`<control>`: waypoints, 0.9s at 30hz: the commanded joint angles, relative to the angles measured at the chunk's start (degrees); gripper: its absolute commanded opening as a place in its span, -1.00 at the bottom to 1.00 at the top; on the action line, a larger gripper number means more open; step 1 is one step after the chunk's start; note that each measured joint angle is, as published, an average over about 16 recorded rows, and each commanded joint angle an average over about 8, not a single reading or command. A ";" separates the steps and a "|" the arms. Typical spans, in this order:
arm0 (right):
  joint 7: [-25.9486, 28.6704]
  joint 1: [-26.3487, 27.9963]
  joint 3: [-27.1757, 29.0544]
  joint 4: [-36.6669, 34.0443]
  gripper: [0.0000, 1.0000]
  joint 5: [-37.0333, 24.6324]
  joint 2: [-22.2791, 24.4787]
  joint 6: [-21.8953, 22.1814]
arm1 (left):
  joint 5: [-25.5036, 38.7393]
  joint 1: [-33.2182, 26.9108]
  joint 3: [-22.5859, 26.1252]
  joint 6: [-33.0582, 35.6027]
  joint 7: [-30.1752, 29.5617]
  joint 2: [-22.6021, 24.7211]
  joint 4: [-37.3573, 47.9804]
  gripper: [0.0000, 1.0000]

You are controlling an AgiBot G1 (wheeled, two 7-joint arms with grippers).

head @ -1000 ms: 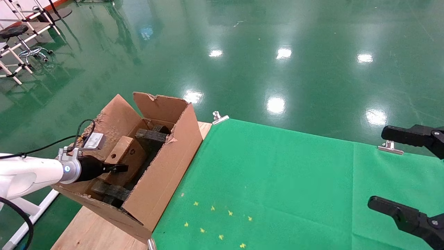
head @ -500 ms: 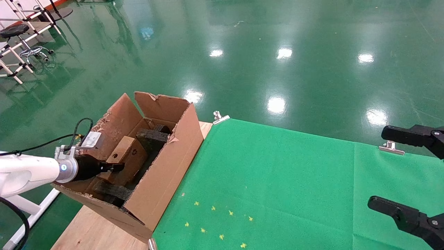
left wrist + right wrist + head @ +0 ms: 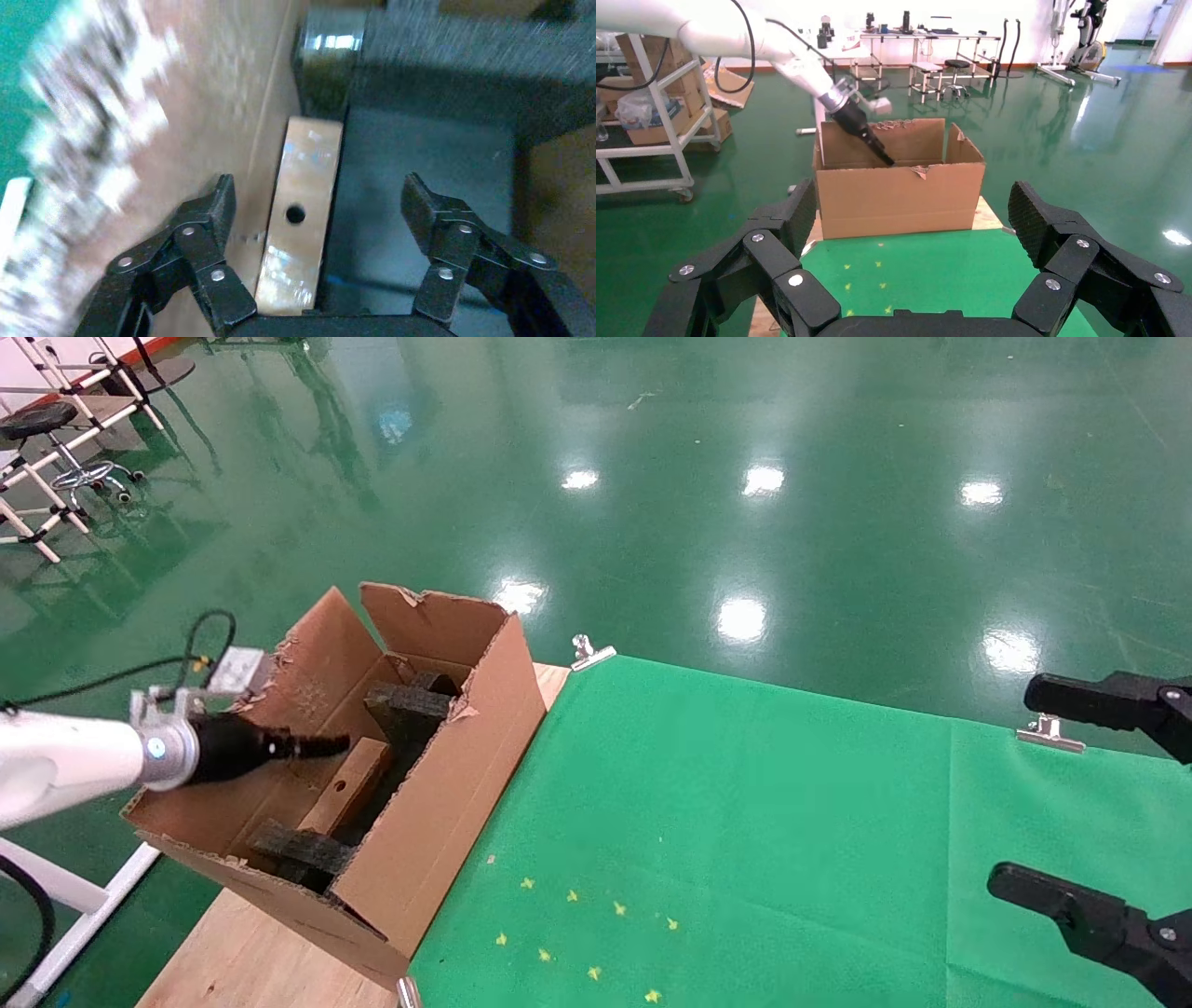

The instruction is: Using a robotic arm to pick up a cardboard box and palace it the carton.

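We see only part of the cardboard box: it lies low inside the carton, between a brown wall and the black foam, with its near end hidden. Our left gripper hangs above it, fingers wide apart, holding nothing. The carton's torn flaps stand close around the robotic arm. Our right gripper waits spread wide over the green cloth, well apart.
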 commanded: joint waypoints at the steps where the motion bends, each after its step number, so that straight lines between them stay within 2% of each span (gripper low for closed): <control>1: 0.00 0.00 0.00 0.00 1.00 0.00 0.00 0.00 | -0.14 -0.92 -0.10 0.82 -0.11 -0.40 -0.44 1.00; 6: 0.00 0.00 0.00 0.00 1.00 0.00 0.00 0.00 | -1.34 -5.59 -0.88 7.39 -3.16 -2.57 -2.53 1.00; 14: 0.00 0.00 0.00 0.00 1.00 0.00 0.00 0.00 | -4.98 -11.89 -2.93 23.10 -11.39 -5.82 -6.55 1.00; 22: 0.00 -0.01 0.00 -0.01 1.00 0.00 0.01 0.01 | -9.84 -13.99 -5.33 38.46 -20.21 -6.96 -7.88 1.00; 27: 0.00 -0.01 0.00 -0.02 1.00 0.01 0.02 0.02 | -10.95 -14.21 -5.83 41.56 -21.10 -6.99 -8.00 1.00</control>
